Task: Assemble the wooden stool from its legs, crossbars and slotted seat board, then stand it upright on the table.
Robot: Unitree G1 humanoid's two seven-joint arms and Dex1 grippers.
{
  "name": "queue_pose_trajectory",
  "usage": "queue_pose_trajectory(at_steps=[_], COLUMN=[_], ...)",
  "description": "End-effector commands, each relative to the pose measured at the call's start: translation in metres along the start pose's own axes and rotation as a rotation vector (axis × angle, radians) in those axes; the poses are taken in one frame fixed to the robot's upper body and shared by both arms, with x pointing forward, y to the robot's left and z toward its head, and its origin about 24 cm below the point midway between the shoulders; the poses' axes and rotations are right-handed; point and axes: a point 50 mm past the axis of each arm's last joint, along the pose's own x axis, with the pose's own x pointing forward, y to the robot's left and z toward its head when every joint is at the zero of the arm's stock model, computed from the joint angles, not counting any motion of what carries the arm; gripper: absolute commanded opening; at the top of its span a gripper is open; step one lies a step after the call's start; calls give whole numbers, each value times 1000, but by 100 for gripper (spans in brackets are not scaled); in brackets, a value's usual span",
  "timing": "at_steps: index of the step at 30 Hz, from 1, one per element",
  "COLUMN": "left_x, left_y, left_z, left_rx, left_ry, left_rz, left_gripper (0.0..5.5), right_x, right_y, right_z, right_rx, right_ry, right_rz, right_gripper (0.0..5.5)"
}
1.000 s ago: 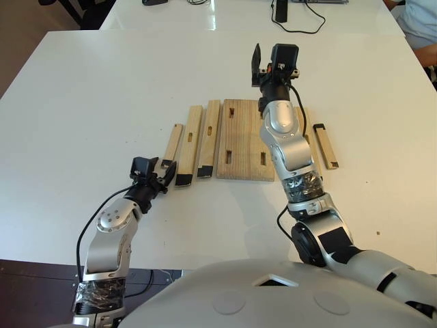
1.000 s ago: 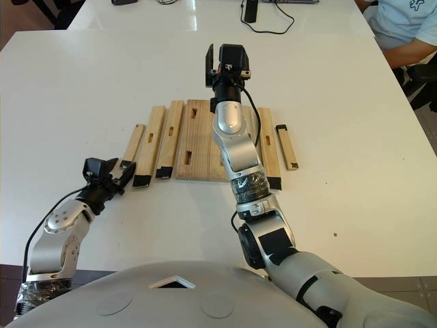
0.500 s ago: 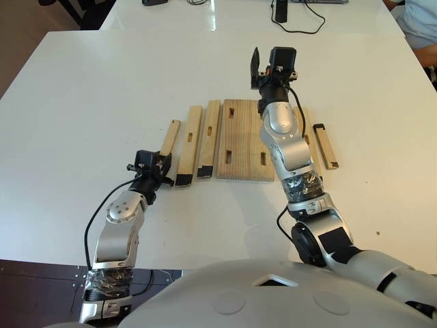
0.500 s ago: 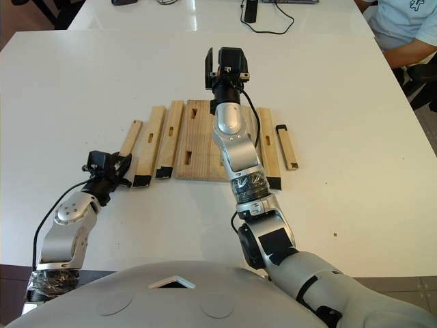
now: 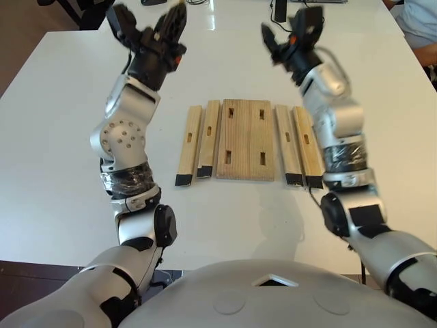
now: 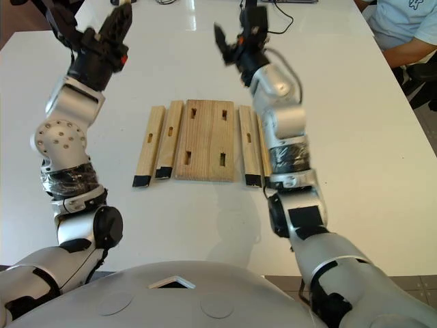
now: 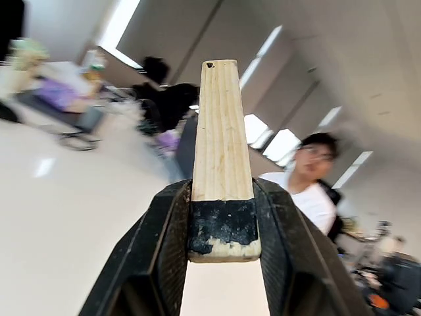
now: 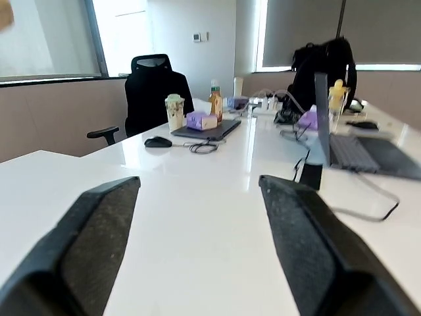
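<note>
The slotted seat board [image 5: 246, 139] lies flat on the white table [image 5: 68, 137]. Two long wooden legs with black ends [image 5: 189, 143] [image 5: 208, 137] lie along its left side. Two more [image 5: 288, 143] [image 5: 307, 145] lie along its right side. My left gripper [image 5: 147, 20] is raised high over the far left of the table. In the left wrist view it [image 7: 222, 197] is shut on the black-tipped end of a short wooden crossbar [image 7: 220, 125], which points away from the wrist. My right gripper [image 5: 292, 27] is raised beyond the board's far edge, open, with nothing between its fingers [image 8: 99, 224].
A second white table behind carries a black device with a cable [image 5: 280, 10], a laptop [image 8: 368, 155], bottles and a mouse. A person sits at the far right edge [image 6: 403, 20]. Bare tabletop extends to both sides of the wooden parts and in front of them.
The left arm has swung up high above the table. The left gripper, low near the short bar at the row's left end before, now holds a short bar. The right short bar is now hidden behind the right arm.
</note>
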Motion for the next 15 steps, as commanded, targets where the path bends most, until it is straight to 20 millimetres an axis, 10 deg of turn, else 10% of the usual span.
queue_pose_trajectory(at_steps=[1,6,15], left_x=[-20,-38,-46], left_y=[-16,-12,-29], left_z=[0,-1,-7], left_rx=[-70,-22,-12], left_ry=[34,95,135], left_rz=[-206,-362,-574], left_gripper=[131,131,131], right_x=[10,-23,-42], right_y=[-1,-7,-1], right_z=[44,68,91], right_rx=[175,554,695], right_ry=[-118,-119,60], right_rz=[214,700,967], right_gripper=[333,333,333])
